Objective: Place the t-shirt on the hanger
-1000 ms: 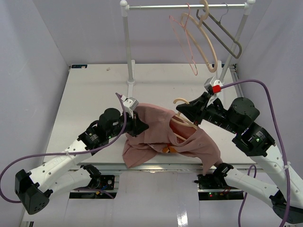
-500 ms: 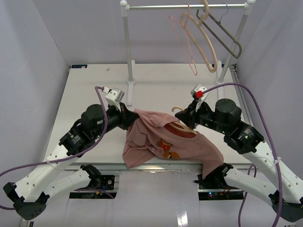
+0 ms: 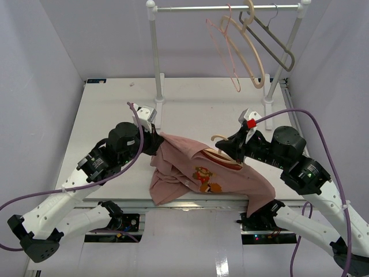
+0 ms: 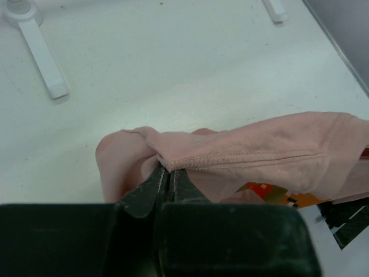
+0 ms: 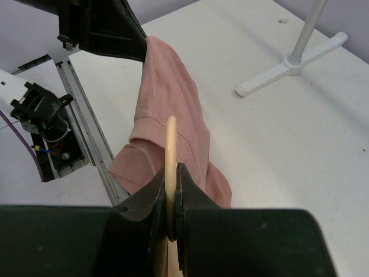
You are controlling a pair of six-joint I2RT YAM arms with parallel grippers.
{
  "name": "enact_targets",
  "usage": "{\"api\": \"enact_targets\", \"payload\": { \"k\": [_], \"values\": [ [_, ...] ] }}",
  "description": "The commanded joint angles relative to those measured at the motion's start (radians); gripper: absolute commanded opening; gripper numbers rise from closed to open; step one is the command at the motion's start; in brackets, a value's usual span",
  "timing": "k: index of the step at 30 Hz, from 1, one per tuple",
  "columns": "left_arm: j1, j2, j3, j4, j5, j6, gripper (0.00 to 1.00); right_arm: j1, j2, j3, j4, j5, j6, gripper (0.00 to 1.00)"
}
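Left gripper [image 4: 170, 171], black, is pinched shut on a hemmed edge of the soft dusty-pink fabric t-shirt [image 4: 259, 153], holding that edge up above the white counter [image 4: 173, 69]. Right gripper [image 5: 171, 173] is clamped on the pale beige wooden hanger [image 5: 171, 141], seen edge-on between its jaws. From above, the shirt stretches between the two grippers. One hanger arm sits at the shirt's opening, hook sticking out. An orange print shows, and the lower folds lie at the counter's near edge.

The white surface [image 3: 196, 112] carries the pink t-shirt [image 3: 173, 176], bunched along its near edge, and the rack's two feet [image 3: 158, 101] farther back.
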Motion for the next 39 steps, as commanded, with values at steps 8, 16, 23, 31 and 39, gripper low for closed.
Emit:
{"api": "enact_targets", "payload": {
  "k": [8, 16, 23, 31, 39],
  "values": [
    [-0.001, 0.099, 0.355, -0.201, -0.122, 0.101, 0.48, -0.002, 0.172, 0.374, -0.011, -0.096, 0.023, 0.08],
    [-0.002, 0.082, 0.477, -0.247, -0.056, 0.176, 0.61, -0.001, 0.380, 0.671, -0.152, -0.056, 0.026, 0.08],
    [-0.002, 0.030, 0.423, -0.218, 0.128, 0.262, 0.65, 0.000, 0.337, 0.521, -0.077, -0.081, 0.021, 0.08],
    [-0.001, 0.052, 0.419, -0.229, 0.422, 0.317, 0.70, 0.000, 0.313, 0.425, -0.062, -0.238, 0.001, 0.08],
    [-0.001, 0.112, 0.436, -0.216, 0.464, 0.306, 0.69, -0.002, 0.281, 0.350, 0.017, -0.129, 0.049, 0.08]
  ]
}}
